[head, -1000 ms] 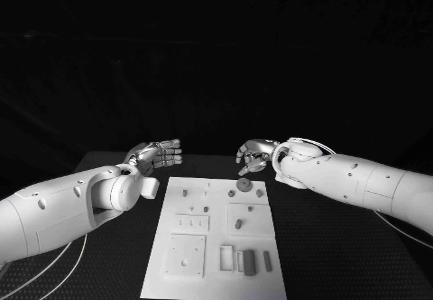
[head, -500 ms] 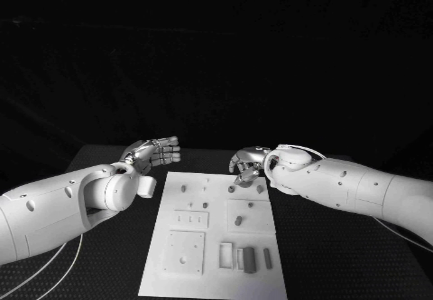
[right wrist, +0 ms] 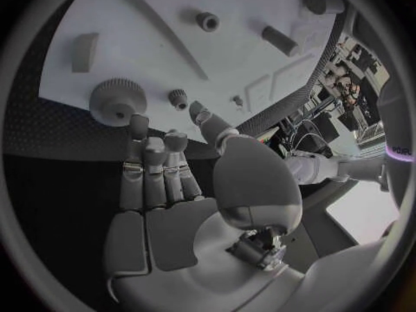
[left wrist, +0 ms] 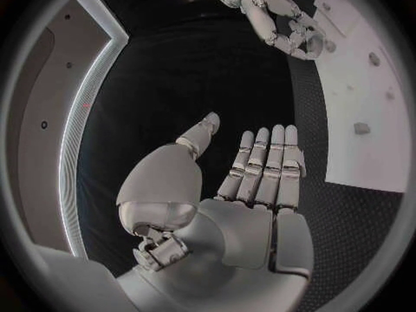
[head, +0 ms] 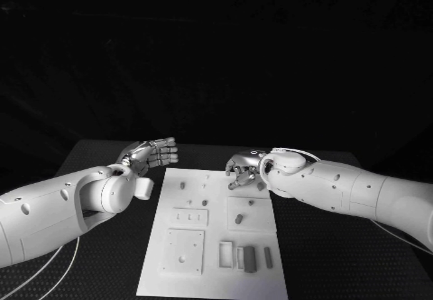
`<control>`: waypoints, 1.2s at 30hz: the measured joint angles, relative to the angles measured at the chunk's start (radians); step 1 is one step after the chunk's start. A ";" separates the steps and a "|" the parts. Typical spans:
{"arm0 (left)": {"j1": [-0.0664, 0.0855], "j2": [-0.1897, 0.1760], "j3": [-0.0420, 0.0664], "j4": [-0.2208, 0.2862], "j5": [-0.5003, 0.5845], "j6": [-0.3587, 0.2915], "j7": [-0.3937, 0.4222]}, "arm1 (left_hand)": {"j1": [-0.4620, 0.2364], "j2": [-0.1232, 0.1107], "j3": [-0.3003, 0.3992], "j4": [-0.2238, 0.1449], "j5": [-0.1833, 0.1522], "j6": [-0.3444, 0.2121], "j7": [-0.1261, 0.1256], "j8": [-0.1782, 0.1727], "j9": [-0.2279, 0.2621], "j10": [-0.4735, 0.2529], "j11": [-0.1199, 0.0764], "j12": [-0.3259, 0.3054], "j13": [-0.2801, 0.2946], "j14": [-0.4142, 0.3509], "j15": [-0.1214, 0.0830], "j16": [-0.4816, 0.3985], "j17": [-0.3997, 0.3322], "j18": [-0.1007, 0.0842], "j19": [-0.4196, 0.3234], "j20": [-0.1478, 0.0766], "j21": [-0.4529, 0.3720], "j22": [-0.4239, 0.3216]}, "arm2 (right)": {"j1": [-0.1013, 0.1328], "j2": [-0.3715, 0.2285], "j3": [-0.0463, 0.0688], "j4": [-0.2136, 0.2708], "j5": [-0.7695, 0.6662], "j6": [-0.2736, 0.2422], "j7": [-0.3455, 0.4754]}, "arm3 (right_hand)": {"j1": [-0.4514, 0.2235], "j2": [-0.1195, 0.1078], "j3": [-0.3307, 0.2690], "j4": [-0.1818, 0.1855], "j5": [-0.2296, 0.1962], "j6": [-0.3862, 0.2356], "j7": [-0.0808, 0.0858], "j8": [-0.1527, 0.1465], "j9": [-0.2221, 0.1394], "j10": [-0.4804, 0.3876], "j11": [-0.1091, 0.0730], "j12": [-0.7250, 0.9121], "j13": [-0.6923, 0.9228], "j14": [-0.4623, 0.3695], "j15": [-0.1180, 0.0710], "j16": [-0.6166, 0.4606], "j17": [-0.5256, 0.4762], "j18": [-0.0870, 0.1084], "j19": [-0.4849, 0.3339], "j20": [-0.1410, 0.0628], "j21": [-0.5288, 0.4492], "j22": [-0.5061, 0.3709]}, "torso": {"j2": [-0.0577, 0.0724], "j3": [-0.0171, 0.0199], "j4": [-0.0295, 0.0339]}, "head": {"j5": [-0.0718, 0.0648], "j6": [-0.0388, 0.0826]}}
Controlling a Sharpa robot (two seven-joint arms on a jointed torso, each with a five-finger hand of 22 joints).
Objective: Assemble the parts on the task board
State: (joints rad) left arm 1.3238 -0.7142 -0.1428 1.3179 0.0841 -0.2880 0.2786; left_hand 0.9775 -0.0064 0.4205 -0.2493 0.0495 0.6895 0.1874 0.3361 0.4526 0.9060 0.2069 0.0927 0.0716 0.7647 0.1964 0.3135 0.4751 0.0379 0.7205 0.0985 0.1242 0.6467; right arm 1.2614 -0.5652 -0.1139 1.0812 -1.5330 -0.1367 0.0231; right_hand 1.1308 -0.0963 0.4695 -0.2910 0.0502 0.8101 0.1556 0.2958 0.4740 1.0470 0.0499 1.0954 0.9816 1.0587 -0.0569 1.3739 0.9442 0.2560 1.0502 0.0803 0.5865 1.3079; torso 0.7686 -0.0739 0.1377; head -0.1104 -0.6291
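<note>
While both arms reach in over the black counter [head: 361, 262], the task board [head: 216, 250] lies flat at its middle, long axis running away from the robot; everything below is placed relative to that board.

Left hand [head: 151, 152] hovers off the board's far left corner, over bare counter, touching nothing; its fingers [left wrist: 264, 166] are straight and lie side by side, thumb held apart, palm empty.

Right hand [head: 243, 169] is over the board's far edge, right of centre; its fingers [right wrist: 148, 166] point down toward the board, slightly apart, nothing between them; whether the tips touch the board or a part, cannot tell.

Parts on the board: a ribbed gear wheel [right wrist: 117, 100] sits at the far edge, just beside the right hand's fingertips; a small toothed pinion [right wrist: 177, 98] stands next to it, further in on the board; a square plate with a centre hole [head: 185, 251] lies in the near left area; a slotted plate [head: 190, 217] sits just beyond it; a dark cylinder and a slim bar [head: 268, 257] lie at the near right; a short peg [head: 238, 219] stands on the raised square at the right middle.
</note>
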 measured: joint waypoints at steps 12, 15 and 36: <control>0.000 -0.001 0.000 -0.005 0.000 0.002 0.000 | 0.000 0.000 0.002 -0.002 0.000 0.000 0.000 0.000 -0.001 0.000 0.000 -0.004 0.000 0.000 0.000 0.000 -0.001 -0.001 0.000 0.000 0.000 0.000 | -0.016 -0.001 0.000 -0.003 -0.032 0.006 -0.009 | -0.004 -0.004 0.006 0.000 0.000 0.011 -0.009 0.000 0.011 0.006 -0.005 0.035 0.017 0.002 -0.002 0.057 -0.009 0.000 0.002 -0.009 0.057 0.000 | 0.015 -0.0037 0.0032 | -0.005 0.003; 0.000 -0.001 0.000 -0.004 0.000 0.002 0.000 | 0.000 0.000 0.002 -0.002 0.000 0.000 0.000 0.000 -0.001 0.000 0.000 -0.004 0.000 0.000 0.000 -0.004 -0.001 -0.001 0.000 0.000 0.000 -0.001 | -0.016 0.002 0.001 -0.005 -0.042 0.005 -0.011 | -0.004 -0.004 0.006 0.000 0.000 0.011 -0.010 0.000 0.013 0.006 -0.005 0.039 0.019 0.004 -0.003 0.062 -0.011 0.000 0.004 -0.011 0.062 0.000 | 0.018 -0.0037 0.0042 | -0.003 0.003; 0.000 -0.003 0.000 -0.010 0.000 0.004 -0.002 | 0.000 0.000 -0.001 -0.005 0.000 0.004 -0.004 0.000 -0.002 0.000 0.000 -0.004 0.000 0.000 0.000 -0.004 -0.002 -0.003 0.000 0.000 0.000 -0.001 | -0.016 -0.011 0.005 0.017 -0.078 -0.019 -0.020 | -0.006 -0.002 0.011 0.000 0.000 0.035 -0.027 0.000 0.026 0.022 -0.018 0.070 0.029 0.014 -0.007 0.115 -0.023 0.000 0.009 -0.023 0.112 0.000 | 0.030 -0.0044 0.0036 | -0.003 0.004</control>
State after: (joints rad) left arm 1.3237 -0.7177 -0.1429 1.3081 0.0844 -0.2836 0.2771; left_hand 0.9775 -0.0064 0.4197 -0.2539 0.0495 0.6931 0.1838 0.3361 0.4509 0.9059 0.2069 0.0886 0.0718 0.7647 0.1964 0.3095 0.4733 0.0354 0.7205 0.0985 0.1243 0.6460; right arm 1.2458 -0.5765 -0.1091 1.0981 -1.6109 -0.1555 0.0033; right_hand 1.1249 -0.0982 0.4809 -0.2914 0.0502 0.8450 0.1289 0.2960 0.5003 1.0695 0.0323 1.1658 1.0101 1.0732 -0.0637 1.4892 0.9212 0.2557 1.0595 0.0569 0.6986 1.3076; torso 0.7982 -0.0783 0.1413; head -0.1133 -0.6254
